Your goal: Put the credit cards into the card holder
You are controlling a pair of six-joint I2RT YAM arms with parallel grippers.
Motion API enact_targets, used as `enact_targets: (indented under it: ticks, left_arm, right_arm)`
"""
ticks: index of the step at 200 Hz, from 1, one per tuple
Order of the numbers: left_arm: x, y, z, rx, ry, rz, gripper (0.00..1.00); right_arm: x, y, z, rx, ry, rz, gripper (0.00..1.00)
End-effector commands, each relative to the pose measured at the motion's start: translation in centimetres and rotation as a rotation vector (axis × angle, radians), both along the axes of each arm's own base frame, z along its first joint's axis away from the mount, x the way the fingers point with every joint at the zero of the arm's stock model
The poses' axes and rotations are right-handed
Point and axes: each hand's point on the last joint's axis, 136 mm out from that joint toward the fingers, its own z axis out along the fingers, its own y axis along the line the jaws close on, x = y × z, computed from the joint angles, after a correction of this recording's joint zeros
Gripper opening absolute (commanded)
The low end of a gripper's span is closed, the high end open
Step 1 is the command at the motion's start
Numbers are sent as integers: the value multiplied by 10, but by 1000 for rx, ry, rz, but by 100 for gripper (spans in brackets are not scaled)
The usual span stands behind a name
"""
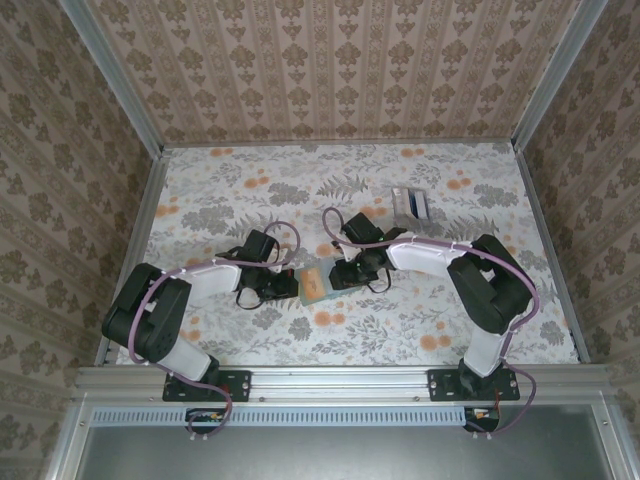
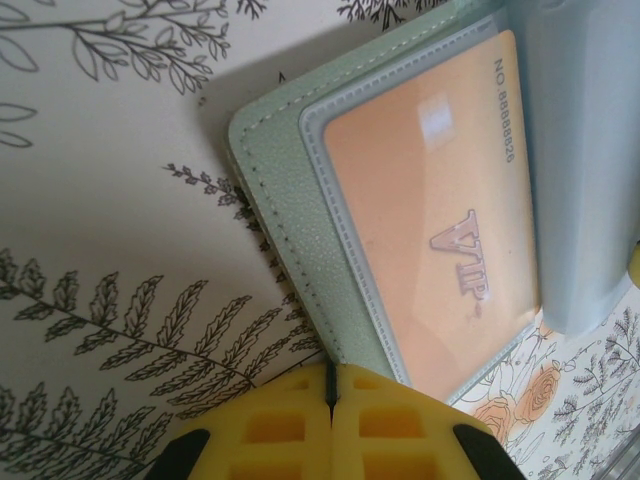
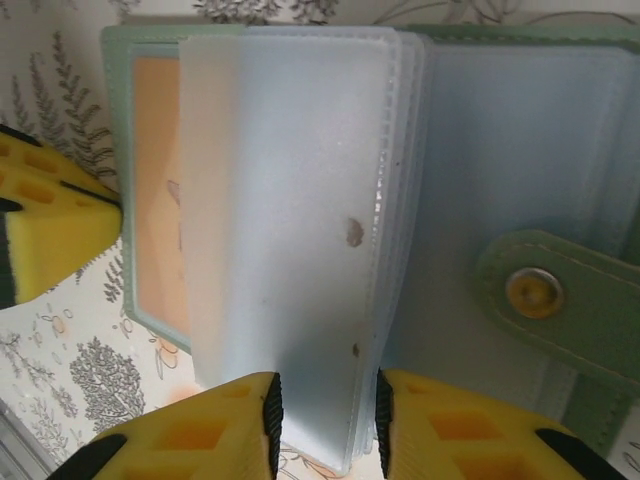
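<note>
currently: card holder point(image 1: 313, 284) open on counter point(image 1: 230, 180); left hand point(image 2: 330, 375) closed, touching its left edge; right hand point(image 3: 325, 410) part-open astride clear sleeves point(image 3: 290, 200); credit cards point(image 1: 411, 203) beyond-right, nearer right arm point(image 1: 430, 255).

1. Open grey-green bifold card holder point(image 1: 313, 284) lies on floral-print table point(image 1: 480, 330), between left gripper point(image 1: 283, 287) and right gripper point(image 1: 345, 274).
2. Orange plastic card point(image 2: 430, 210) sits in its clear pocket, left-gripper side.
3. White/silver credit cards point(image 1: 411, 204) lie behind-right, well apart.

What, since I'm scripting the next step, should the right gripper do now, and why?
Probably lift the right gripper off the clear sleeves: an orange card already sits in the holder, and the other cards lie apart on the table, needing pickup.
</note>
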Motion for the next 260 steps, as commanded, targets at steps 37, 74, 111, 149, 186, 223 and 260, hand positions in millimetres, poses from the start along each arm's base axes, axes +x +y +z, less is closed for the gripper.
enact_targets:
  ticks: [37, 74, 111, 149, 186, 223, 260]
  left_arm:
    - [-1, 9, 39, -62, -115, 36, 11]
    - [8, 6, 55, -105, -131, 30, 19]
    - [24, -5, 60, -155, -132, 54, 20]
    - [36, -16, 61, -184, -112, 58, 23]
    - [43, -24, 64, -231, -93, 69, 29]
    - [50, -29, 63, -253, -84, 88, 29]
    - [46, -35, 59, -280, -38, 74, 20]
  right_arm:
    - [4, 28, 21, 143, -23, 39, 36]
    - [5, 34, 22, 182, -30, 46, 35]
    - [7, 42, 26, 238, -37, 48, 35]
    - [6, 46, 23, 269, -26, 44, 33]
    - [5, 51, 22, 309, -16, 41, 30]
    - [6, 55, 27, 390, 3, 28, 30]
    - [7, 55, 33, 477, 29, 20, 34]
